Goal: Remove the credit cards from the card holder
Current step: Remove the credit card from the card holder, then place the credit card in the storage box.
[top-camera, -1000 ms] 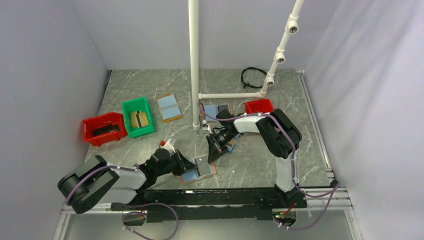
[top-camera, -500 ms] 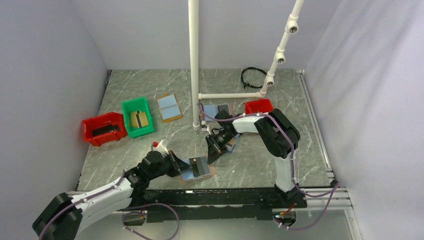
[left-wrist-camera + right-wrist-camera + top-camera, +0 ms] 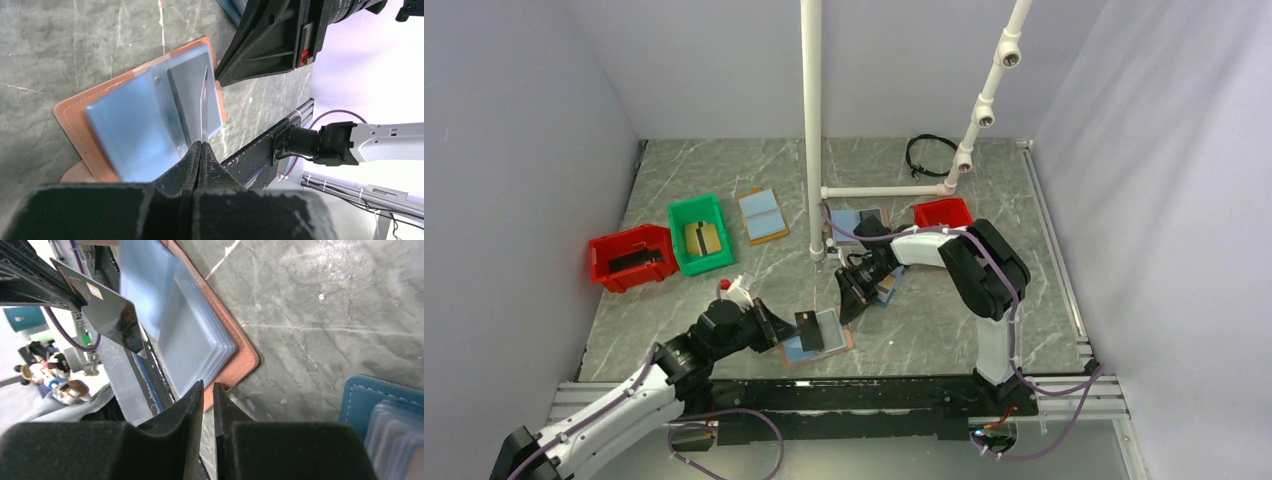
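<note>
1 card holder (image 3: 72, 117) | 1 credit card (image 3: 107, 312) held in left fingers (image 3: 187, 165)

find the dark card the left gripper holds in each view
top external: dark card low, left of centre, over the card holder.
left wrist: centre, edge-on, rising from the left gripper.
right wrist: upper left, gold chip showing.
shared landmark: the card holder's tan rim.
</note>
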`<state>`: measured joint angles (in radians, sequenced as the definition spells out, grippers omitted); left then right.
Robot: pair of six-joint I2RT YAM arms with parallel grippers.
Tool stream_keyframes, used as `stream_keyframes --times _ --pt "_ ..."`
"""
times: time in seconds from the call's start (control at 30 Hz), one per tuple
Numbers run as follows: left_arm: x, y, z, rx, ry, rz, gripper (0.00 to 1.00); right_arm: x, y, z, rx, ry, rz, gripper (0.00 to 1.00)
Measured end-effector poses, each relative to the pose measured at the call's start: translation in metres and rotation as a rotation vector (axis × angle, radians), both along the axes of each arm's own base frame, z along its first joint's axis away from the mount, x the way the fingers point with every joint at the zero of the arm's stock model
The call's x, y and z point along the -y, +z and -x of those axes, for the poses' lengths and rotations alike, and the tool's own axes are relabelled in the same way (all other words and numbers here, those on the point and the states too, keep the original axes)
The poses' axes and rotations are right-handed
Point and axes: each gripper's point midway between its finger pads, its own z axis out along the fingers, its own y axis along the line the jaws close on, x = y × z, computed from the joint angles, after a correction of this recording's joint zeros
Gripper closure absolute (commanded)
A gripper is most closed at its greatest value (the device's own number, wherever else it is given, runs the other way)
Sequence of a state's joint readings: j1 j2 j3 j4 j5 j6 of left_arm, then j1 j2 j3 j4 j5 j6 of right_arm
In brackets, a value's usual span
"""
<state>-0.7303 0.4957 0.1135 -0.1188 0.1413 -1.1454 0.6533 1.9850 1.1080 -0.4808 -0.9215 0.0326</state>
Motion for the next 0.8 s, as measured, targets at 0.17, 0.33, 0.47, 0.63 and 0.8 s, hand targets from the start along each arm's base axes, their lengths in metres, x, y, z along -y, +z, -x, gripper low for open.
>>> stream_keyframes --times 0.17,0.33,0.47,0.63,0.8 --pt "-0.002 0.008 -0.001 0.04 -0.009 -0.011 1.0 -0.001 0.017 -0.008 0.09 0.021 -0.05 0.83" --pt "-0.002 0.007 -0.002 0.069 -0.033 -0.04 1.0 -0.002 0.043 -0.013 0.185 0.049 -0.12 0.78" --pt "0.004 0.016 -0.008 0.123 -0.057 -0.033 1.0 0.001 0.068 -0.018 0.251 0.059 -0.19 0.71" --pt "0.02 0.033 -0.019 0.21 -0.113 -0.01 1.0 0.019 0.097 -0.037 0.315 0.025 -0.271 0.61" --pt "0.041 0.055 -0.034 0.294 -0.161 0.028 1.0 0.038 0.115 -0.05 0.351 -0.007 -0.335 0.53"
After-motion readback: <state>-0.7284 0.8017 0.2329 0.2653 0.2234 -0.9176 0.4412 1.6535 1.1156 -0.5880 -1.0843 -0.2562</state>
